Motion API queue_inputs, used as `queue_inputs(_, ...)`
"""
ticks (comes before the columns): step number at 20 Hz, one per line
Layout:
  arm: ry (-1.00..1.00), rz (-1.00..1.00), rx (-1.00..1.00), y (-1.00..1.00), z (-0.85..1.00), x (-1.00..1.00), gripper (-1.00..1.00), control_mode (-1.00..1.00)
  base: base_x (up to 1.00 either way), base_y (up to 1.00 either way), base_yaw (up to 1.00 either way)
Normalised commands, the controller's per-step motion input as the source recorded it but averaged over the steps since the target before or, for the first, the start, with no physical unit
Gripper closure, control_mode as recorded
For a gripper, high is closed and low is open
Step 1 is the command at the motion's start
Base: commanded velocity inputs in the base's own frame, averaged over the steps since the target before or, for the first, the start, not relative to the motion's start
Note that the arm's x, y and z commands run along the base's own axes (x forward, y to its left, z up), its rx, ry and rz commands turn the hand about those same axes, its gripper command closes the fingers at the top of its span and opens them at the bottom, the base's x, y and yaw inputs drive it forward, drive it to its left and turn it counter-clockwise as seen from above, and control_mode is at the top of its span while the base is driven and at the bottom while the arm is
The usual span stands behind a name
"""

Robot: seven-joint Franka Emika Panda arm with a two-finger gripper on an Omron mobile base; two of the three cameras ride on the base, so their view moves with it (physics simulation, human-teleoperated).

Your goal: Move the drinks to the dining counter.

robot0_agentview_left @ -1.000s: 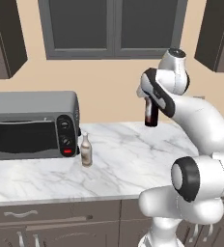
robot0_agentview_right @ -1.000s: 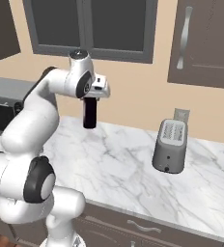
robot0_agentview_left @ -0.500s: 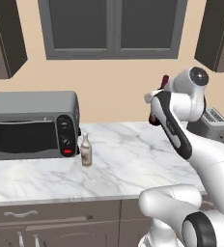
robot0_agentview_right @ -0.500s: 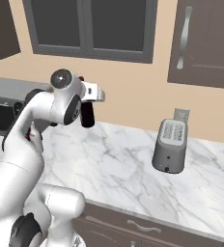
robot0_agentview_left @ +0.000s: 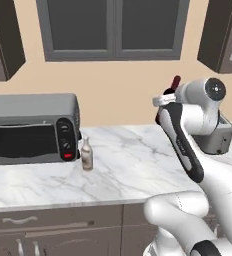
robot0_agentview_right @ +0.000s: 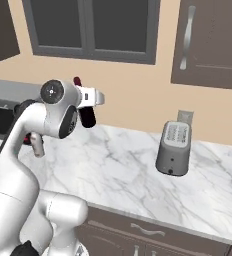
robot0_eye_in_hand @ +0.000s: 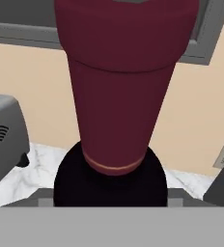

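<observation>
Above the marble worktop (robot0_agentview_left: 133,165), one dark red bottle (robot0_agentview_right: 87,116) clamped in the hand (robot0_agentview_right: 89,98), one beige bottle (robot0_agentview_left: 87,154) beside one toaster oven (robot0_agentview_left: 32,127)

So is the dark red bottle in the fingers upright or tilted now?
Tilted. The dark red bottle leans in the gripper, with its cap up toward the left and its dark base lower right, high above the marble worktop.

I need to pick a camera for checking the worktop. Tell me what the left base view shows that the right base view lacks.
Left base view alone: most of the grey toaster oven, and the small beige-grey bottle standing clear beside it. Right base view alone: the toaster unobstructed, and the cabinet door with its handle. Both: the marble worktop, and the gripper holding the dark red-brown bottle in the air.
</observation>
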Motion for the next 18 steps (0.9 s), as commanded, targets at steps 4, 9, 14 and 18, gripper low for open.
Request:
queue_inputs(4, 0.00, 0.00, 0.00, 0.00, 0.00, 0.00, 1.00, 1.00, -0.50, -0.33, -0.40)
queue_inputs(9, 0.00, 0.00, 0.00, 0.00, 0.00, 0.00, 1.00, 1.00, -0.56, -0.32, -0.68)
queue_inputs(14, 0.00, 0.00, 0.00, 0.00, 0.00, 0.00, 1.00, 1.00, -0.02, 0.00, -0.99)
queue_inputs(18, 0.00, 0.00, 0.00, 0.00, 0.00, 0.00, 1.00, 1.00, 0.00, 0.00, -1.00)
